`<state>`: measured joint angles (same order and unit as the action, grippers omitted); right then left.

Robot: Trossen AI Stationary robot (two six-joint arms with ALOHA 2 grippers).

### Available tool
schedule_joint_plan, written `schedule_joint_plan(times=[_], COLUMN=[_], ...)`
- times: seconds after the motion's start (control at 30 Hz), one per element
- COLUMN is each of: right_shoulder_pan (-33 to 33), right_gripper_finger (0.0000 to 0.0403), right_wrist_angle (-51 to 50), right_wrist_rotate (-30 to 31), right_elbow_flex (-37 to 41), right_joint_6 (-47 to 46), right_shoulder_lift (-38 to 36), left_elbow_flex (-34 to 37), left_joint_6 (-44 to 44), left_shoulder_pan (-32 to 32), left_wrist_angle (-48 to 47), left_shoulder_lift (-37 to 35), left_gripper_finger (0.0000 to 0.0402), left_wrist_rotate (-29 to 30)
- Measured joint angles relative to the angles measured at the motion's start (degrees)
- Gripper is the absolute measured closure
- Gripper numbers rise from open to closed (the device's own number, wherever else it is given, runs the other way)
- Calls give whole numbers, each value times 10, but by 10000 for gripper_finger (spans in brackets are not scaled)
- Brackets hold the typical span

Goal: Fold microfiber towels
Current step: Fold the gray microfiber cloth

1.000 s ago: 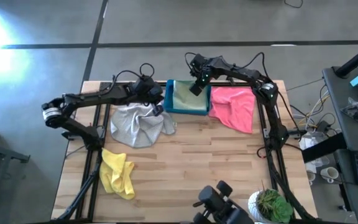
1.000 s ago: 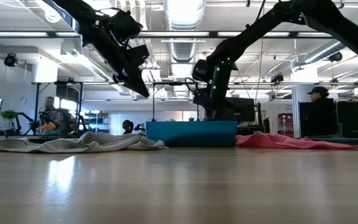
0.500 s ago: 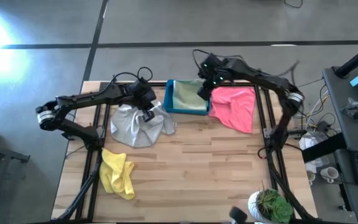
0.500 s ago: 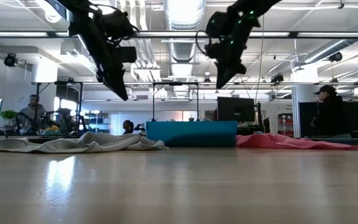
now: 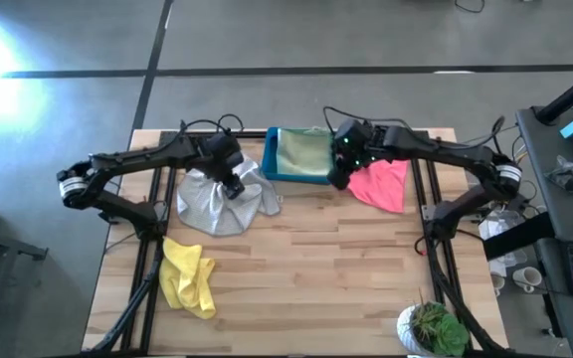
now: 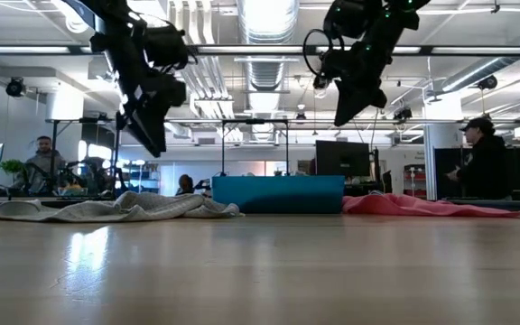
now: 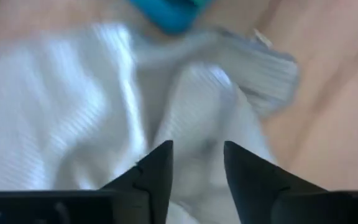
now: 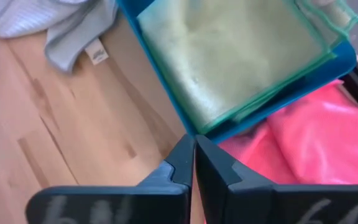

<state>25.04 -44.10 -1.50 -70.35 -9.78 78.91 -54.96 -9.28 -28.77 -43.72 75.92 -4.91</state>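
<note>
A crumpled light grey towel (image 5: 222,202) lies on the table left of the blue bin (image 5: 272,167). My left gripper (image 5: 235,186) hangs open above the grey towel (image 7: 73,112), pointing steeply down and touching nothing. A folded sage green towel (image 8: 229,56) lies inside the bin. A pink towel (image 5: 384,181) is spread on the table right of the bin. A yellow towel (image 5: 189,278) lies bunched near the left front. My right gripper (image 8: 194,149) is shut and empty, high (image 6: 346,113) over the bin's near right corner.
A potted plant (image 5: 431,328) stands at the table's near right corner. Bare wooden tabletop (image 5: 316,268) stretches between the towels and the near edge. In the low view, people sit and stand in the room behind the table.
My right gripper, shut throughout, has risen from low over the bin and swung toward the table's near right, ending above the bin's near right corner. My left gripper has shifted a little from the bin's left side over the grey towel, tipped more steeply down, and opened.
</note>
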Motion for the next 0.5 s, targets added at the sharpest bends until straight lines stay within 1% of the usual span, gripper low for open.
schedule_joint_plan(times=[0.07,0.13,0.2,0.27,0.4,0.5], right_shoulder_pan=[-2,-2,-2,-2,-3,-3], right_gripper_finger=[394,394,394,394,394,394], right_wrist_angle=[2,1,2,1,-1,-1], right_wrist_rotate=[0,0,1,0,-3,-4], right_elbow_flex=[7,11,11,11,11,11], right_joint_6=[1,4,9,22,52,76], right_shoulder_lift=[-2,0,3,5,8,7], left_elbow_flex=[18,33,50,63,73,86], left_joint_6=[-81,-171,-238,-286,-361,-404], left_shoulder_pan=[4,15,30,46,76,99], left_wrist_angle=[-3,1,13,19,31,31], left_shoulder_lift=[-1,-1,-2,-3,-7,-9], left_gripper_finger=[267,265,265,265,265,265], left_wrist_rotate=[-47,-68,-69,-68,-63,-38])
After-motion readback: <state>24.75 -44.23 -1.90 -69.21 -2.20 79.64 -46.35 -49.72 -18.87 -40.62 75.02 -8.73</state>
